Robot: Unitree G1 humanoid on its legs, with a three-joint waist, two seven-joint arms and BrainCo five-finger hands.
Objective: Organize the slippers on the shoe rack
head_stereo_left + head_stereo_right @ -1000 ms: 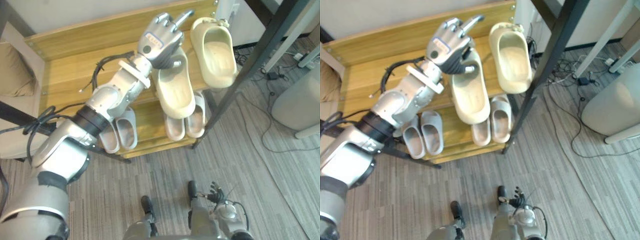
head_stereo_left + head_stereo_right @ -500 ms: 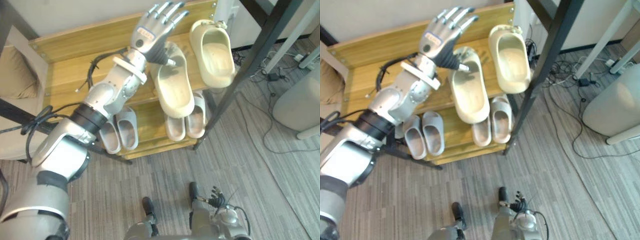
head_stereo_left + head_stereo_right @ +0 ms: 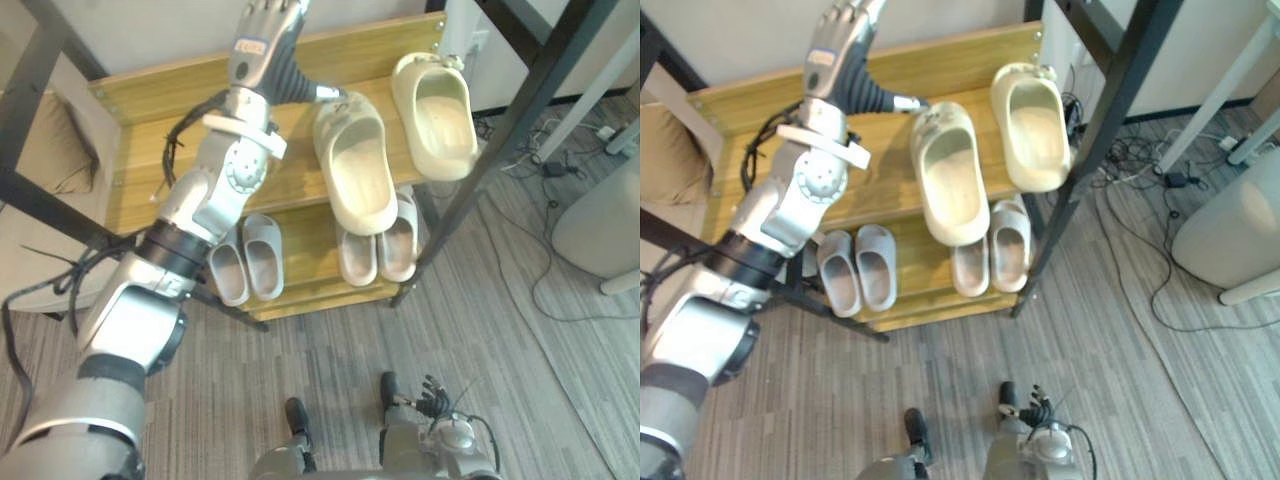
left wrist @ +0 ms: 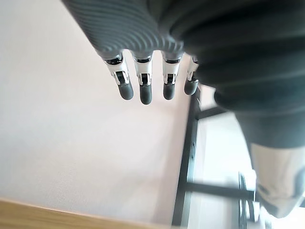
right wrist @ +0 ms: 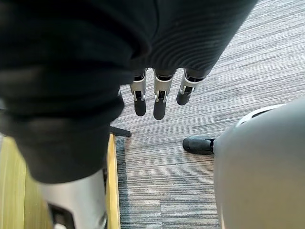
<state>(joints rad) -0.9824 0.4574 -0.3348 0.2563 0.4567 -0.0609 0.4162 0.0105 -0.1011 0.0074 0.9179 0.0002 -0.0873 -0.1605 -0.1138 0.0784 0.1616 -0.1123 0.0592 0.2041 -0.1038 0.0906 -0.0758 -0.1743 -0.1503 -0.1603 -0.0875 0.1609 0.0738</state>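
**Left hand open above the top shelf**

The left hand [image 3: 262,50] hangs over the wooden shoe rack [image 3: 140,180], fingers straight, holding nothing. A smooth cream moulded clog [image 3: 355,165] and its mate [image 3: 440,115] lie side by side on the top shelf, long axes front-to-back. Rounded grey slides [image 3: 247,258] sit below. The right hand [image 5: 159,95] hangs over carpet, fingers straight, empty.
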